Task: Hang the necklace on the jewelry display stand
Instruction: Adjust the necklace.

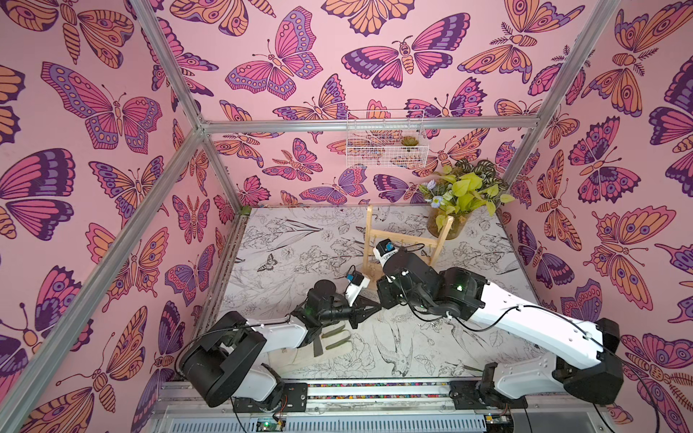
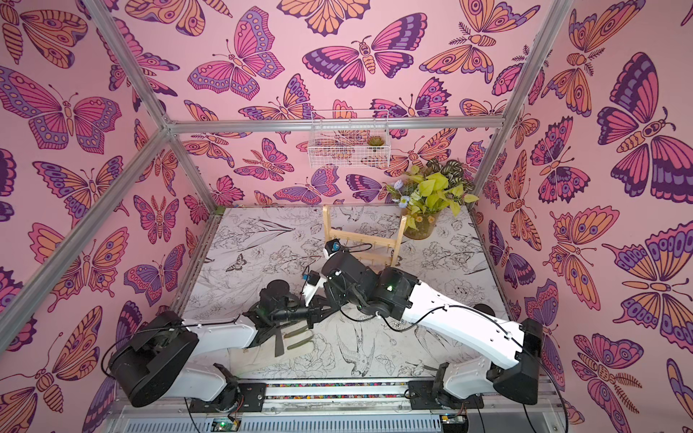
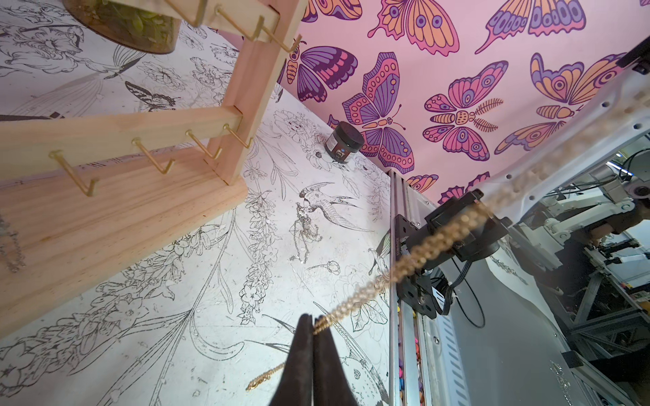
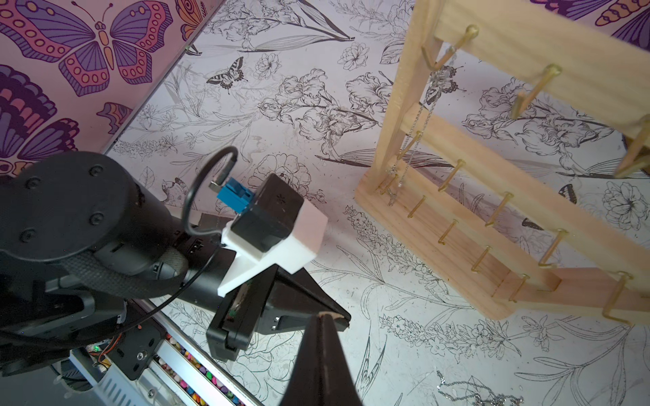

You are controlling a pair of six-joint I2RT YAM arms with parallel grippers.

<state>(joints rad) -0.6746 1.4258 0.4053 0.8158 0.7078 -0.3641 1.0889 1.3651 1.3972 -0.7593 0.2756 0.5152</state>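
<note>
Slack should be taken out of the thin gold chain necklace point(image 3: 415, 253), clamped in the shut fingers point(image 3: 302, 351) of the left gripper point(image 3: 312, 318) near the light wooden ladder-shaped jewelry display stand point(image 3: 105, 225), before a gold hook point(image 3: 72, 173) is approached (fingers point(image 4: 309, 358) of the right gripper point(image 4: 323, 315) are together too; their hold cannot be told).

Jewelry display stand point(image 1: 368, 228) on table point(image 1: 285, 240) — plant point(image 1: 465, 191) behind-right, wire basket point(image 1: 386, 146) above.

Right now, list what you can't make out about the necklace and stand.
- gold necklace: upper end blurs out near the lens, left wrist view.
- right fingers: shut; whether they pinch chain unclear, right wrist view.
- jewelry display stand: lower part hidden behind right arm, both top views.
</note>
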